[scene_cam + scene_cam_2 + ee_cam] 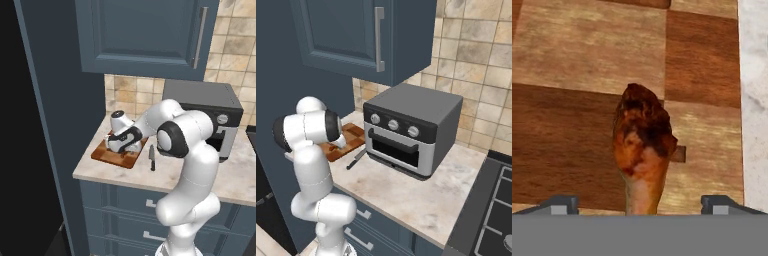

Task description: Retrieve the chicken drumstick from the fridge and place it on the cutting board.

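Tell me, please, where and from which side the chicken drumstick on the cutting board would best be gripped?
Probably at its narrow, paler end, from straight above. The chicken drumstick lies flat on the cutting board, thick dark end away from the hand and slim end nearest the open gripper. The fingers already stand either side of that slim part, so they could close across it.

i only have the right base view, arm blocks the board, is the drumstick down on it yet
Observer: In the hand view the chicken drumstick lies on the cutting board, between the spread fingertips.
Operator: so the gripper let go?
Observer: Yes, the gripper is open; neither fingertip touches the meat.
Operator: anything beside the board i should mind
Observer: In the left base view a small knife lies on the counter, just right of the board and apart from it.
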### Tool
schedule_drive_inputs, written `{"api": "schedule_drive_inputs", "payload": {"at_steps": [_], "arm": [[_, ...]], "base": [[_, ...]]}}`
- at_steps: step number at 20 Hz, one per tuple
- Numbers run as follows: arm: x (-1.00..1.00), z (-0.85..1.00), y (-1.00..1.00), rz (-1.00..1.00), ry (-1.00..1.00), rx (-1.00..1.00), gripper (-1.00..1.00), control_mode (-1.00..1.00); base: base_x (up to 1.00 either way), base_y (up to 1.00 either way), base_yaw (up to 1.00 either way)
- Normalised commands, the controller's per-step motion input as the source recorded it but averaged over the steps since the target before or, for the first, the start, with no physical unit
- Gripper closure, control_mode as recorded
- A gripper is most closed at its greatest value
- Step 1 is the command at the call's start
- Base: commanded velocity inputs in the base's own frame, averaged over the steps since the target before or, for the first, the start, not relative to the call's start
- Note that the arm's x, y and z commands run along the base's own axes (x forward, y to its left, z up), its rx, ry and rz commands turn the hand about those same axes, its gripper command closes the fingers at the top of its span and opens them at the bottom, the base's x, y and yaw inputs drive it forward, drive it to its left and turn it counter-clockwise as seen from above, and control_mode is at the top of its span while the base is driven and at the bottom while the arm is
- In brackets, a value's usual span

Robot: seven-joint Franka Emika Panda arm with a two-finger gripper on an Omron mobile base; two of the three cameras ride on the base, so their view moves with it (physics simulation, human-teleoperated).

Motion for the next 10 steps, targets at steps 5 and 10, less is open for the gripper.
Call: {"api": "schedule_drive_inputs", "payload": {"at_steps": [5, 10], "arm": [[-0.16, 0.32, -0.08, -0.10, 0.00, 0.04, -1.00, -1.00], [-0.35, 0.43, -0.01, -0.08, 0.00, 0.11, -1.00, -1.00]], "base": [[0.00, 0.00, 0.00], [0.00, 0.00, 0.00]]}}
